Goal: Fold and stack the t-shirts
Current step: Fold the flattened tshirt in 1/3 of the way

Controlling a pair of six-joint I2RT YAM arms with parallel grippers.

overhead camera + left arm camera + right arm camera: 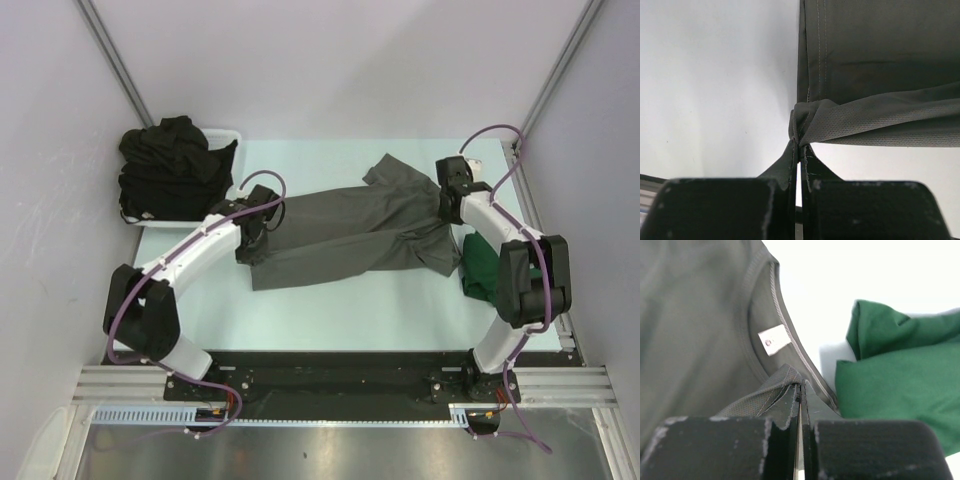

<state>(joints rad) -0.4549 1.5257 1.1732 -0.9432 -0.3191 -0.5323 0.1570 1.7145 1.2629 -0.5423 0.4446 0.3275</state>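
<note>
Though creased, t-shirt in both pincers

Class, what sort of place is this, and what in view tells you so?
Probably a robotics lab cell, not a home: bare partition walls around a pale table, a metal mounting rail at its near edge, and a grey t-shirt pinched by the left gripper and right gripper.

Both arms are stretched forward, elbows bent outward. The left gripper and right gripper are pinched shut, each on the shirt.
</note>
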